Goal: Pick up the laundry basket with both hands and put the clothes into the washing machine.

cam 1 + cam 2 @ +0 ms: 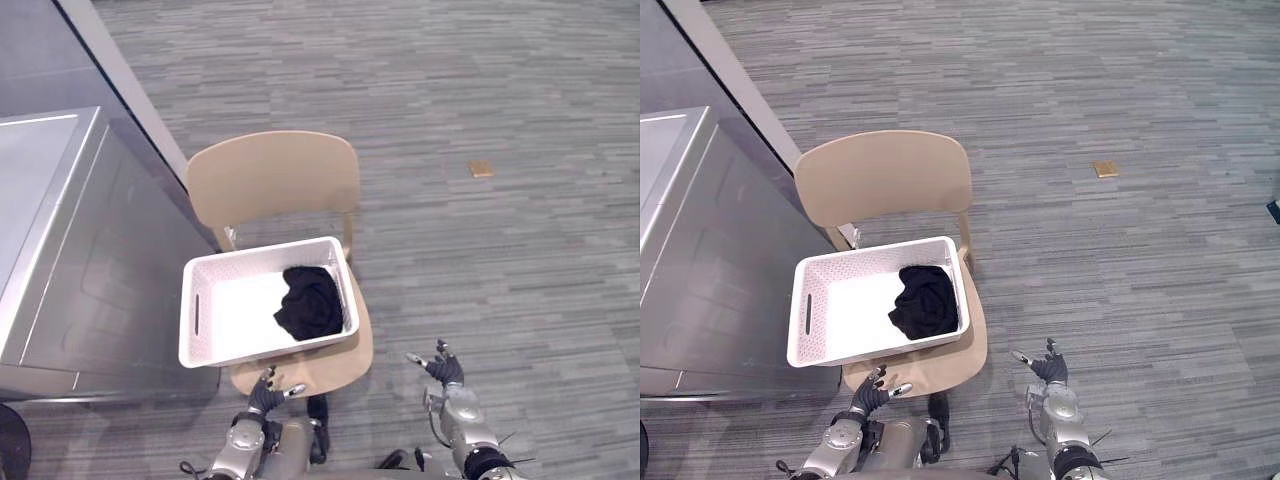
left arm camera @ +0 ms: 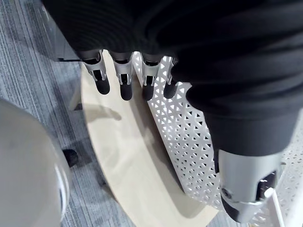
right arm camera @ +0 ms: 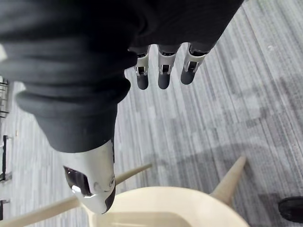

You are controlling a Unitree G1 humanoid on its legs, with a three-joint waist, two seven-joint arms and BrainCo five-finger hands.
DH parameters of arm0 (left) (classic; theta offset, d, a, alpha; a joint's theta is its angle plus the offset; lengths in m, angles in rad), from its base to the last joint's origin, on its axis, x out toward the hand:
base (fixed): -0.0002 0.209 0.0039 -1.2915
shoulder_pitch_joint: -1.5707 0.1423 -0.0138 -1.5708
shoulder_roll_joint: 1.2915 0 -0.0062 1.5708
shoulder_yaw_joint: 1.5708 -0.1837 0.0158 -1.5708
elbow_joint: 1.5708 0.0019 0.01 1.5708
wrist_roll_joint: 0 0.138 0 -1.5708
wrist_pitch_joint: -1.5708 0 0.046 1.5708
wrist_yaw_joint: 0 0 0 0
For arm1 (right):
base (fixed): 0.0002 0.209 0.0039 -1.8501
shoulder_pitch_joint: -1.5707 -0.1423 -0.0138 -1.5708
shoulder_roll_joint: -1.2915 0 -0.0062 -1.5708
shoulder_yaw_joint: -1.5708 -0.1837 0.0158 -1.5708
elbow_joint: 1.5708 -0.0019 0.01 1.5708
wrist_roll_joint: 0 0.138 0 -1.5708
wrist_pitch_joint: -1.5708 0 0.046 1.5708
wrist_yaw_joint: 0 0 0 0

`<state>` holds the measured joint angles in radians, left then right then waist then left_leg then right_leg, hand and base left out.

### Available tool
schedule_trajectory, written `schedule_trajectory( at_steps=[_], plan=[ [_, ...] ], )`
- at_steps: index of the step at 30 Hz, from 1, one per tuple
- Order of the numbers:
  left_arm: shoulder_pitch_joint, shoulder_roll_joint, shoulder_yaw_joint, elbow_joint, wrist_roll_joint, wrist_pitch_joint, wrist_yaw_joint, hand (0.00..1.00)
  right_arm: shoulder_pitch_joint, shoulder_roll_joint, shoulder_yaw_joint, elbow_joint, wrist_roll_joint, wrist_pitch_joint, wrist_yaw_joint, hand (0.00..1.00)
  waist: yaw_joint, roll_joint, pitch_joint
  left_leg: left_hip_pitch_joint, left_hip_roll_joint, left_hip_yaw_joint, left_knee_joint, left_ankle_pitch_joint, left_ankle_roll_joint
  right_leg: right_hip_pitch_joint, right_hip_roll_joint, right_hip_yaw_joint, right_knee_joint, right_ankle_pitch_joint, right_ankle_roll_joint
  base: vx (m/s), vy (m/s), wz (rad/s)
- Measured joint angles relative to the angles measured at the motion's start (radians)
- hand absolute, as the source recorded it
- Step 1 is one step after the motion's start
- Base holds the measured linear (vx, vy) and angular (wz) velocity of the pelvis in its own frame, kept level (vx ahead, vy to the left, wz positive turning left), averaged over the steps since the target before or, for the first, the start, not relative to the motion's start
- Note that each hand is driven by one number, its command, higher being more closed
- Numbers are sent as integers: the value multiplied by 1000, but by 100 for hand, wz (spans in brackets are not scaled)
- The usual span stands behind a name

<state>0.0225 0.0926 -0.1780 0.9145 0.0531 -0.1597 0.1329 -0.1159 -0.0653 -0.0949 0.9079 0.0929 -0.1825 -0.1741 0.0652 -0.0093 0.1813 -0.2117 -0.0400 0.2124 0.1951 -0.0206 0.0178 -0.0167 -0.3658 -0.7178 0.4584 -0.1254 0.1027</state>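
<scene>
Left hand (image 1: 264, 393): I see straight, parted fingers holding nothing; it sits over the front edge of the chair (image 1: 272, 178) seat, just beside the basket's near wall
Right hand (image 1: 443, 371): fingers spread, empty; over the floor, right of the chair, apart from the basket
Basket (image 1: 262, 251): white, perforated; resting on the chair seat
Clothes (image 1: 310, 301): dark bundle in the basket's right half
Washing machine (image 1: 70, 230): grey; just left of the chair
Floor (image 1: 500, 100): grey carpet; a small tan square (image 1: 481, 168) lies well beyond the chair

Laundry corner in an office-like room.
Underfoot, grey striped carpet (image 1: 500, 100); a grey metal washing machine (image 1: 60, 250) stands by, and a white perforated plastic laundry basket (image 1: 260, 253) sits on a pale wooden chair (image 1: 270, 175).
</scene>
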Motion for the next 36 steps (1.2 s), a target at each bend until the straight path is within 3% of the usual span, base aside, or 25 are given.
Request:
schedule_trajectory(
  at_steps=[1,2,3,4,5,7,9,12,16,21,24,26,29,36],
  plan=[
    [2,15,-12,0,1,0,0,0,4,1,23,-47,-24,9,-7,0,-3,-1,0,25,-15,-31,-38,-5,22,-45,-21,83,102,1,-18,-36,83,35],
    [2,27,-12,-1,1,-1,1,0,4,3,43,-100,-38,14,-15,0,-9,-1,0,34,-18,-51,-62,2,45,-86,5,203,131,-33,-42,-73,79,45],
    [1,29,-12,-1,3,-1,1,0,5,4,60,-137,-53,13,-23,0,-20,-1,0,35,-18,-67,-71,6,43,-99,38,278,121,-60,-33,-94,26,65],
    [3,42,-8,-1,8,-1,3,0,4,2,94,-223,-104,10,-42,0,-28,-2,0,42,-21,-94,-90,11,39,-114,104,434,73,-98,1,-95,-5,71],
    [5,49,-7,-1,9,-3,4,0,3,-2,112,-281,-153,4,-50,0,-28,-2,0,49,-25,-116,-105,11,38,-114,144,515,22,-111,19,-54,-29,69],
    [10,51,-6,-1,8,-5,6,0,-4,-16,149,-355,-225,-6,-70,0,-28,-10,-3,49,-38,-135,-124,21,23,-111,176,588,-64,-108,20,-33,-63,71],
    [19,55,-3,0,9,-13,11,0,-20,-27,198,-403,-318,-5,-71,0,-27,-35,-6,33,-60,-137,-122,28,13,-111,168,588,-140,-87,17,-49,-131,81],
    [42,32,48,0,11,-33,24,0,-54,-59,314,-464,-423,-6,-49,0,-12,-17,-14,31,-25,-143,-170,62,-9,-100,210,573,-209,-58,-1,-8,-125,21],
    [45,31,74,8,27,-42,22,0,-106,-64,413,-465,-480,-13,-2,0,3,-14,-16,53,6,-157,-217,125,-17,-48,253,555,-300,-16,-11,47,-119,-3],
    [42,28,95,21,28,-43,22,0,-241,-115,528,-308,-506,-25,35,0,8,-9,-16,72,1,-194,-265,169,-1,-16,260,516,-333,-3,-20,111,-54,25],
    [38,24,99,21,28,-44,21,0,-327,-142,548,-194,-528,-28,46,0,12,15,1,70,-11,-244,-267,177,7,6,262,479,-343,-2,-21,86,-47,48],
    [29,19,107,17,28,-45,22,0,-401,-172,547,-101,-558,-26,43,0,37,50,27,62,-16,-271,-266,179,4,11,262,459,-343,-2,-21,30,-25,38],
    [8,21,113,16,26,-47,22,0,-494,-197,544,-25,-576,-10,31,0,50,76,76,15,-18,-313,-264,198,-7,-18,263,415,-341,-6,-27,-21,-32,41],
    [-53,28,130,3,-16,-47,24,0,-676,-275,547,151,-596,30,0,0,92,91,205,-93,-12,-399,-264,235,-29,-125,273,353,-262,-41,-56,-59,-45,37]
  ],
)
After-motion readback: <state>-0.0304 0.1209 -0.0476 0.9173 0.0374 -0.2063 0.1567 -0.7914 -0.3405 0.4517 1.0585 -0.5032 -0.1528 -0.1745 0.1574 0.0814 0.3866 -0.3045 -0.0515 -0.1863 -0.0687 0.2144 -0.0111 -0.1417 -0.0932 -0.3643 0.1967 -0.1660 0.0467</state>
